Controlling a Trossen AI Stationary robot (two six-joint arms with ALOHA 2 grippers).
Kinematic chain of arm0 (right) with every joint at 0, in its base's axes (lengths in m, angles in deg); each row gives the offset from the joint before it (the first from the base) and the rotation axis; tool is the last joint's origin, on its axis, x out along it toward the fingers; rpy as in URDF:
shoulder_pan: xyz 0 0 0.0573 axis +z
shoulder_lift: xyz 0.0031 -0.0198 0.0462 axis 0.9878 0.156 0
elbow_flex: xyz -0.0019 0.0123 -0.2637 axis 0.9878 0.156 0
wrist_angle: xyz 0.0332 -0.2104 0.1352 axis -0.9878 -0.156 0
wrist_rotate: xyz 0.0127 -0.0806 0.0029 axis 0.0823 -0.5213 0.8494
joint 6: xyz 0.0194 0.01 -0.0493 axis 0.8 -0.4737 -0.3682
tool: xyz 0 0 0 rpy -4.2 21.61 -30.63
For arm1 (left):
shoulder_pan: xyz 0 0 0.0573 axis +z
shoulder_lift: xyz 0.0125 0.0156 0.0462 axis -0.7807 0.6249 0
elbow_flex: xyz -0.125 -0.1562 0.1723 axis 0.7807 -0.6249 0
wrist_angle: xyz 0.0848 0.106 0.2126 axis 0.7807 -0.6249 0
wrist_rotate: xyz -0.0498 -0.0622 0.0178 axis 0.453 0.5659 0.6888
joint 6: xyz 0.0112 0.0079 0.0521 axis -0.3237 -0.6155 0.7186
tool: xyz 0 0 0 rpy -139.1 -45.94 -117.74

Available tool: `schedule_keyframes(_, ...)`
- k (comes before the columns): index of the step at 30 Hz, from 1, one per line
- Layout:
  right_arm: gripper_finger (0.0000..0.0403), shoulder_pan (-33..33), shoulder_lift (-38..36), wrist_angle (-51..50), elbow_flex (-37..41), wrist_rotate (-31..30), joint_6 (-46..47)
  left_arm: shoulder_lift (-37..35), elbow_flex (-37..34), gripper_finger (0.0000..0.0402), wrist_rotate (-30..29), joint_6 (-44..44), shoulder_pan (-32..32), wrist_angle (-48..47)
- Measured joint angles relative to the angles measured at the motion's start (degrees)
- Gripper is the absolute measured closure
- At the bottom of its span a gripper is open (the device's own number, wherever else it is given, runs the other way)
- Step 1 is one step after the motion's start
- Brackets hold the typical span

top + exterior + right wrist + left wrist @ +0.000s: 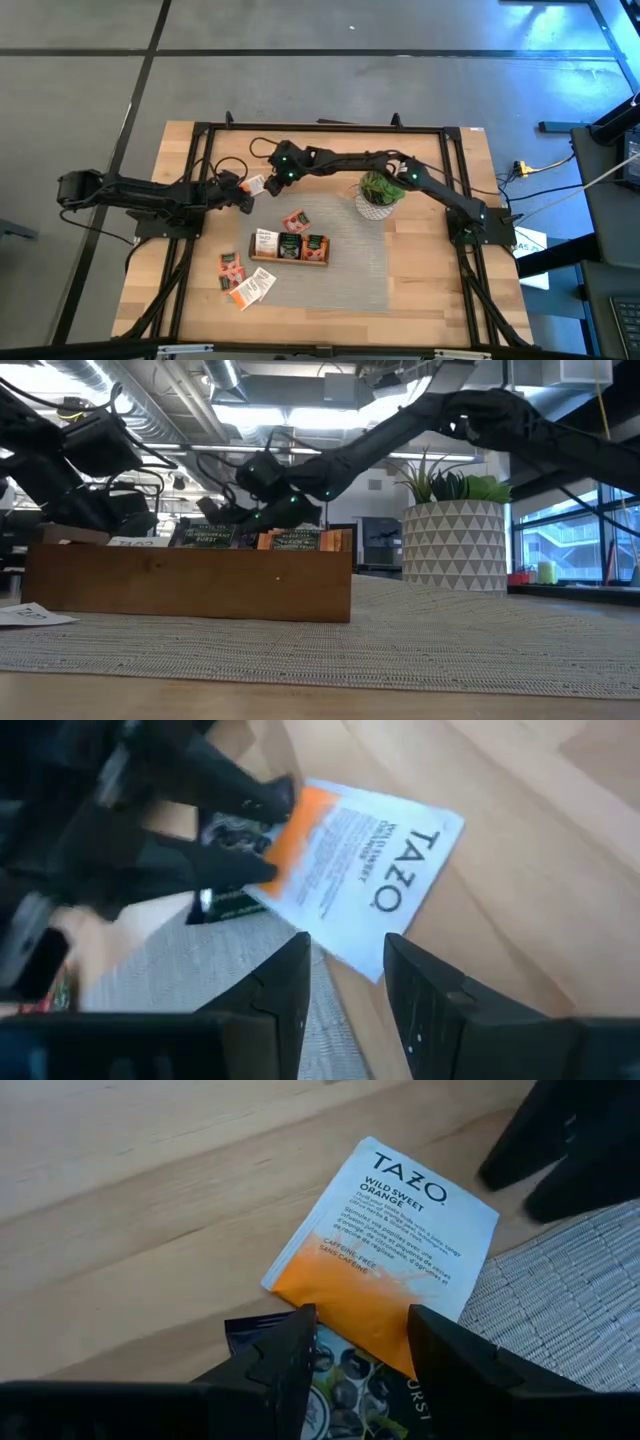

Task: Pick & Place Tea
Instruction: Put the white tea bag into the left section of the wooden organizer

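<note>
A white-and-orange tea sachet (385, 1245) lies flat on the wood at the table's far left (255, 185). Its orange end overlaps a dark tea sachet (345, 1385). My left gripper (362, 1345) is open and low over the dark sachet, one finger on either side of the overlap. My right gripper (348, 970) reaches in from the right (272, 181). It is open, and its fingers stand over the white end of the same sachet (370, 870). Whether either gripper touches paper does not show.
The wooden tray (290, 247), holding upright sachets, sits on a grey mat (350, 255). Loose sachets lie near it (295, 220) and at the near left (245, 280). The potted plant (380, 195) stands under my right arm. A black frame (205, 128) borders the table.
</note>
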Motion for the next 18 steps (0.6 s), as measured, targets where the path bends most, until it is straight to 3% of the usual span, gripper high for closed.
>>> schedule_keyframes(10,0.0272,-0.54,0.89,-1.97,-1.13,-1.3,1.83,0.13,-0.19,0.0244,1.09,0.56,-0.2,2.7)
schedule_keyframes(18,0.0273,-0.48,0.71,-6.14,-1.33,-1.56,3.28,0.28,-0.41,0.0244,6.02,4.19,0.03,8.36)
